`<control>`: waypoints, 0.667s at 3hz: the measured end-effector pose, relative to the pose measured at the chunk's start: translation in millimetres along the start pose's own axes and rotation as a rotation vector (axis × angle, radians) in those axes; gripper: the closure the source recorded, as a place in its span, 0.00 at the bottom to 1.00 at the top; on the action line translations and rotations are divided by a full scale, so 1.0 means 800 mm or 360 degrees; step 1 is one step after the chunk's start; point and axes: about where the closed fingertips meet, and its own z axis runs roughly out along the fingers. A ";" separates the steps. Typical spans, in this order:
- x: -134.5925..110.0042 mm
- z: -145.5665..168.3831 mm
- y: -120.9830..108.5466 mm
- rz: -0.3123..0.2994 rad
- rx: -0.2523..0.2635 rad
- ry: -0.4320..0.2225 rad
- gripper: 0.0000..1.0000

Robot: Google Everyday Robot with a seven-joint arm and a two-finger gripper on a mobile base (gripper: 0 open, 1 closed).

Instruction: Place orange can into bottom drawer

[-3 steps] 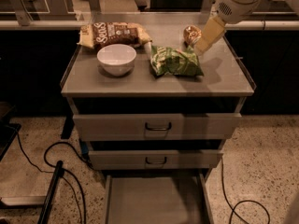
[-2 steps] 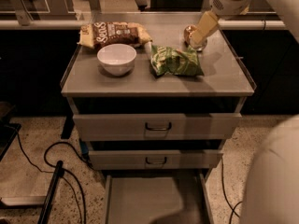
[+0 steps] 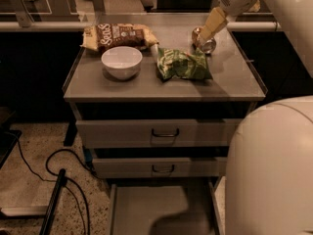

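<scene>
The orange can sits at the back right of the cabinet top, behind the green snack bag; its silver end faces the camera. My gripper reaches down from the upper right, its pale tip overlapping the can's upper side in view. Whether it holds the can cannot be made out. The bottom drawer is pulled out at the foot of the cabinet, its grey floor bare and partly shadowed.
A white bowl and a brown snack bag lie on the left of the top. The two upper drawers are shut. My arm's pale shell blocks the lower right. Cables trail on the floor at left.
The gripper has shifted left and back, closing in on the can. A large part of my arm has swung into the lower right of the view.
</scene>
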 end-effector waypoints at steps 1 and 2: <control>0.010 0.018 -0.022 0.0085 -0.0006 -0.0002 0.00; 0.012 0.051 -0.057 0.0140 0.0011 -0.0004 0.00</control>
